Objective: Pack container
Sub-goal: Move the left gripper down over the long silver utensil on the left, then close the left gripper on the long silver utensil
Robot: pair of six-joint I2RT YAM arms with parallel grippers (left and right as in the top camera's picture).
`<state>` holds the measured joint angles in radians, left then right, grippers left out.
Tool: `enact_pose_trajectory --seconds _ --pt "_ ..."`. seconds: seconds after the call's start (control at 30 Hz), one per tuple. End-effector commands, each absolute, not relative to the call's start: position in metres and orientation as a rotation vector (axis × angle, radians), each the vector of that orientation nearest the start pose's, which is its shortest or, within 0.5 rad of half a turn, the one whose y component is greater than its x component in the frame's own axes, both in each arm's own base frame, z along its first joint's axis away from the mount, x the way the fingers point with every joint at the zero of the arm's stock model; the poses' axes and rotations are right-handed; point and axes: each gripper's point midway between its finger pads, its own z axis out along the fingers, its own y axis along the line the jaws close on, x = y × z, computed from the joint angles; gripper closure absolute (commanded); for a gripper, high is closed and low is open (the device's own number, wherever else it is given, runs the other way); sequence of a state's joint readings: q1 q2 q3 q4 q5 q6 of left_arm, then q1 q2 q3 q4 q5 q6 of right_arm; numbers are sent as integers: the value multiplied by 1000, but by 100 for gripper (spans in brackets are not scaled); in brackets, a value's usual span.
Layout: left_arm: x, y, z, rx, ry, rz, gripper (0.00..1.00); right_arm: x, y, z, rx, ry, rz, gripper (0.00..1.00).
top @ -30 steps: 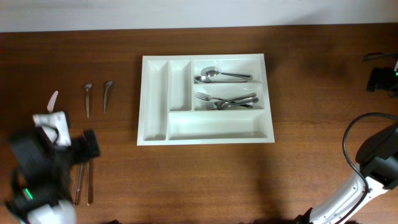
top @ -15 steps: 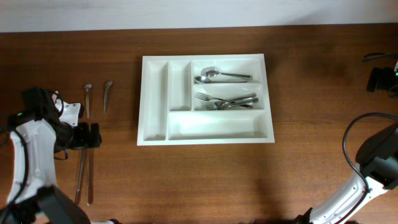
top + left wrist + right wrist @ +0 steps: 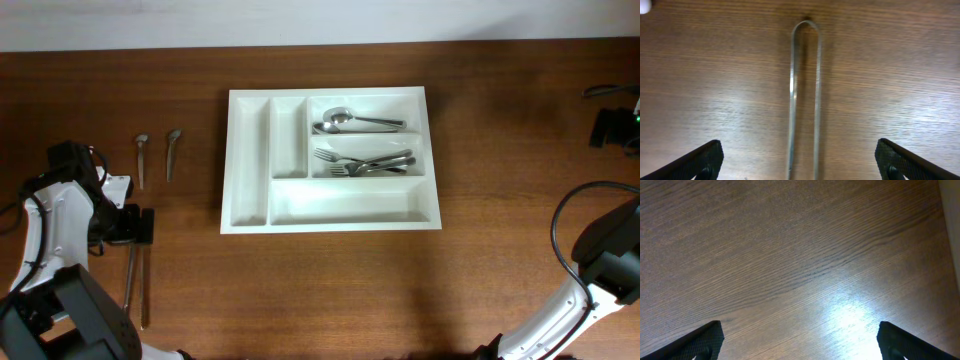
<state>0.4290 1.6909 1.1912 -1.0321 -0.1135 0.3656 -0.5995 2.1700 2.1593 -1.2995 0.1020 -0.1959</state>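
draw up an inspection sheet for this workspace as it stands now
surface: brown wooden table, no spills seen
job's things: white container; spoons in the top long compartment, forks in the middle one, other three compartments empty
clutter: two small spoons left of the container; one pair of long tongs nearer the front
grippers: left gripper open over the long tongs, holding nothing; right gripper open over bare wood
cables: black cable looping by the right arm
surroundings: pale wall behind the table; right gripper at the right edge
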Motion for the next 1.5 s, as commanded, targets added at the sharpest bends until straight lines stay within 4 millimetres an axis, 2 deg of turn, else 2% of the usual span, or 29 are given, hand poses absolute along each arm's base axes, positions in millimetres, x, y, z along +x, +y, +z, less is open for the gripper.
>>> enact_pose_trajectory --seconds 0.0,0.4,1.0,1.37,1.43,1.47 --pt "269 154 67 -76 3154 249 1 386 -281 159 588 2848 -283 1" --pt "278 138 49 -72 3114 90 1 386 -281 159 588 2848 -283 1" --pt "265 132 -1 -71 3273 -16 1 386 -281 159 588 2848 -282 1" --pt "256 132 -5 -89 3310 -44 0 386 -281 159 588 2848 -283 1" --pt "254 132 -6 -97 3314 -45 11 386 -281 159 588 2848 -283 1" --pt "252 133 -7 -100 3317 -45 23 386 -281 159 588 2848 -282 1"
